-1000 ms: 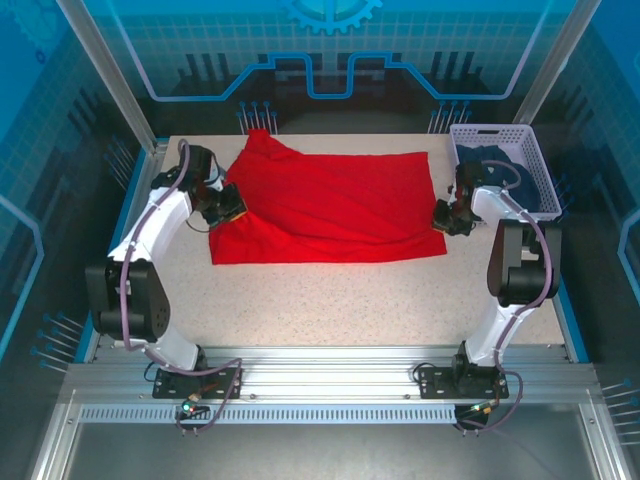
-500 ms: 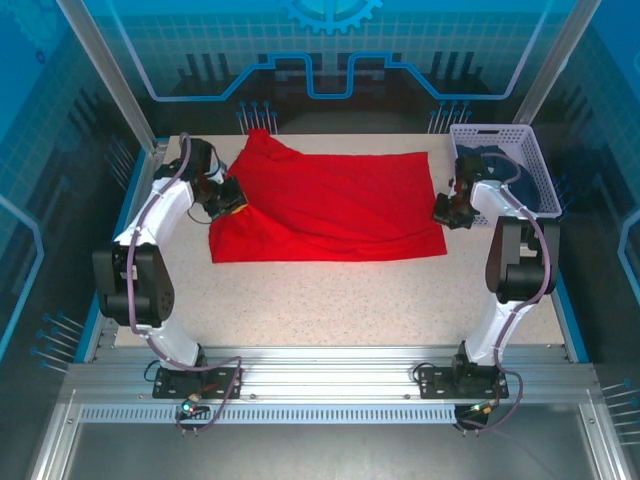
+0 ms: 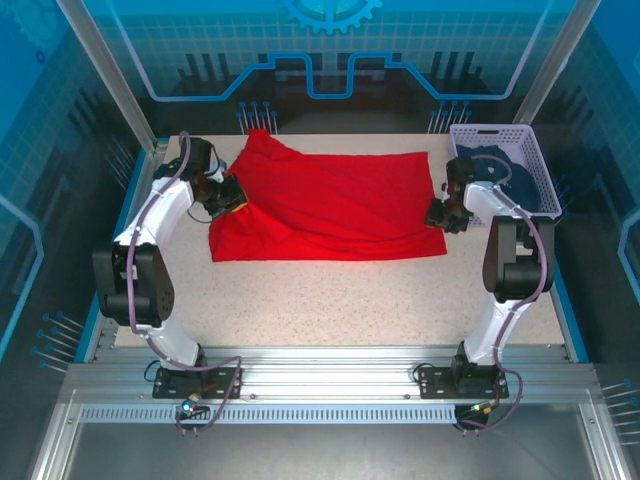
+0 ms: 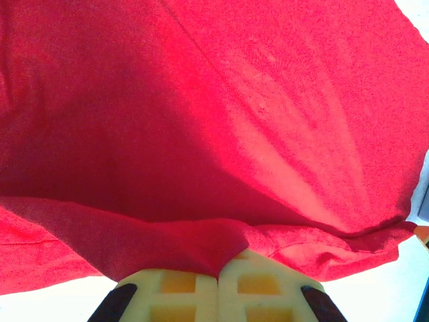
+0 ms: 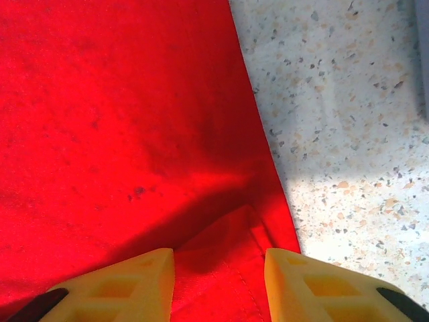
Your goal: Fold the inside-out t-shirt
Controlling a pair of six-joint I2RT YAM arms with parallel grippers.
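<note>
A pale speckled surface (image 3: 330,300) is seen across the middle of the top view. On its upper half, the inside-out t-shirt (image 3: 340,205) is spread as a wide, roughly rectangular red sheet. It reaches from left of centre to about three quarters of the way across the surface. Only plain bright red cloth is shown; no print or lettering is visible. The upper left corner is drawn up into a raised point towards the back edge. The lower edge is laid in a fairly straight line, and soft creases are seen running across the cloth.

A white perforated basket (image 3: 500,131) is placed at the upper right corner of the surface, just beside the shirt's right edge. A dark navy garment (image 3: 528,185) is held inside it.

At the shirt's left edge, the left tool (image 4: 218,282) is clenched. In the left wrist view, a bunched fold of red cloth is pinched between its yellow fingers (image 4: 181,285), and the fabric is lifted and draped away from them.

At the shirt's lower right corner, the right tool (image 5: 218,268) is released. Its two yellow fingers (image 5: 144,278) are set apart, and a folded hem of the shirt is seen between them without being gripped. Bare speckled surface is seen to the right of that hem.
</note>
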